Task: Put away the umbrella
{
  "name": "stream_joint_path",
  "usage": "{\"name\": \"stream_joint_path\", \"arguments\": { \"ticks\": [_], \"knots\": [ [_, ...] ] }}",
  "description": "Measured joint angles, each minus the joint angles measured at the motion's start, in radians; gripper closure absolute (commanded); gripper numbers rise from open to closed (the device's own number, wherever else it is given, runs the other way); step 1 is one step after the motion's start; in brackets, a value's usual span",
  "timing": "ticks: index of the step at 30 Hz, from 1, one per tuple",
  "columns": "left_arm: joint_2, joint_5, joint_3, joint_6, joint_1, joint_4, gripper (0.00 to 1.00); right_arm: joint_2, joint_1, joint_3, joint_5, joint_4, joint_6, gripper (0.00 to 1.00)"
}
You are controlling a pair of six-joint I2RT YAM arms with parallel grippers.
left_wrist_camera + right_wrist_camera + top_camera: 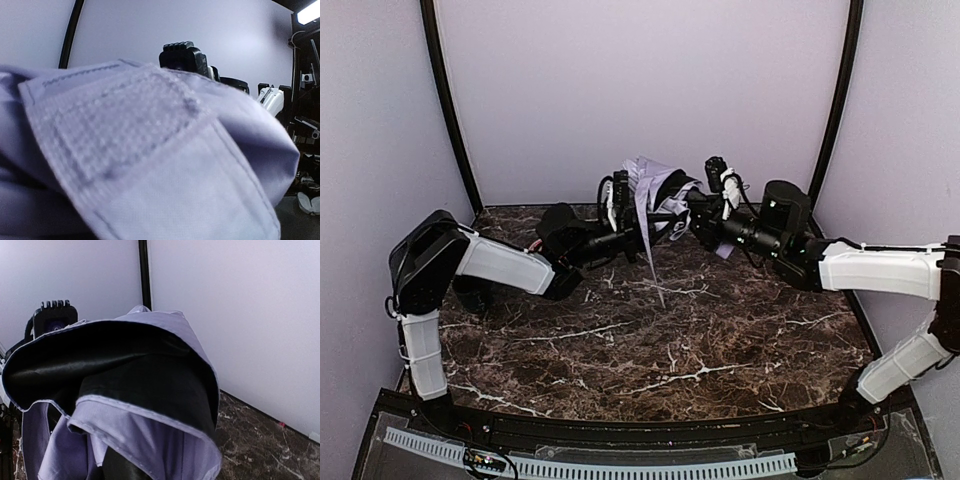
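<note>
The umbrella [655, 190] is held up in the air over the middle of the table [670, 340]. It is a crumpled bundle of pale lavender cloth with its black underside showing, and it hangs between the two arms, raised off the marble top. From the bundle a thin strip of cloth [653, 250] hangs down toward the table. From above I cannot tell whether its tip touches the surface.

The left gripper [630, 215] reaches in from the left and meets the left side of the bundle. Its fingers are closed tight. In the left wrist view a lavender strap [125, 125] with a stitched, rough-looking patch lies right across the fingers and fills almost the whole view. Only the right gripper's black ridged camera [182, 54] pokes up behind the strap. The cloth covers the gap, so I cannot tell whether any of it is pinched there.

The right gripper [688, 208] comes in from the right, and its tip is buried in the dark underside of the bundle. Its fingers stand narrow, closed on a fold of the umbrella. In the right wrist view the cloth drapes straight over the gripper. A black lining curves across the top, lavender edges fold below it, and the left gripper's ridged camera [54, 315] stands at the left edge, behind the cloth. The right gripper's fingers are hidden under the fabric. Marble shows at the lower right of that view, below and apart from the bundle
</note>
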Motion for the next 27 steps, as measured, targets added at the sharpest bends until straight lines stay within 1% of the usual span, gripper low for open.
{"name": "stream_joint_path", "arguments": {
  "ticks": [3, 6, 9, 13, 17, 19, 21, 25, 27],
  "knots": [
    [0.063, -0.024, -0.005, -0.082, 0.013, -0.025, 1.00, 0.057, -0.016, -0.042, 0.047, 0.007, 0.048, 1.00],
    [0.114, -0.061, -0.033, -0.122, 0.022, -0.074, 1.00, 0.149, -0.023, -0.068, 0.086, 0.014, 0.085, 1.00],
    [0.187, -0.092, -0.036, -0.177, 0.038, -0.122, 1.00, 0.276, -0.043, -0.070, 0.106, 0.041, 0.126, 1.00],
    [0.298, -0.085, -0.035, -0.262, 0.062, -0.125, 1.00, 0.415, -0.059, -0.058, 0.120, 0.042, 0.146, 1.00],
    [0.389, -0.073, -0.033, -0.311, 0.076, -0.143, 1.00, 0.486, -0.063, -0.043, 0.133, 0.017, 0.134, 1.00],
    [0.394, -0.061, -0.019, -0.335, 0.084, -0.146, 1.00, 0.488, -0.062, -0.035, 0.134, 0.017, 0.122, 0.98],
    [0.409, -0.050, 0.001, -0.359, 0.090, -0.142, 1.00, 0.488, -0.063, -0.032, 0.136, 0.018, 0.109, 0.92],
    [0.450, -0.010, 0.051, -0.410, 0.099, -0.112, 1.00, 0.488, -0.064, -0.031, 0.135, 0.013, 0.076, 0.64],
    [0.462, 0.002, 0.063, -0.433, 0.101, -0.095, 1.00, 0.488, -0.066, -0.021, 0.130, -0.012, 0.060, 0.57]
  ]
}}
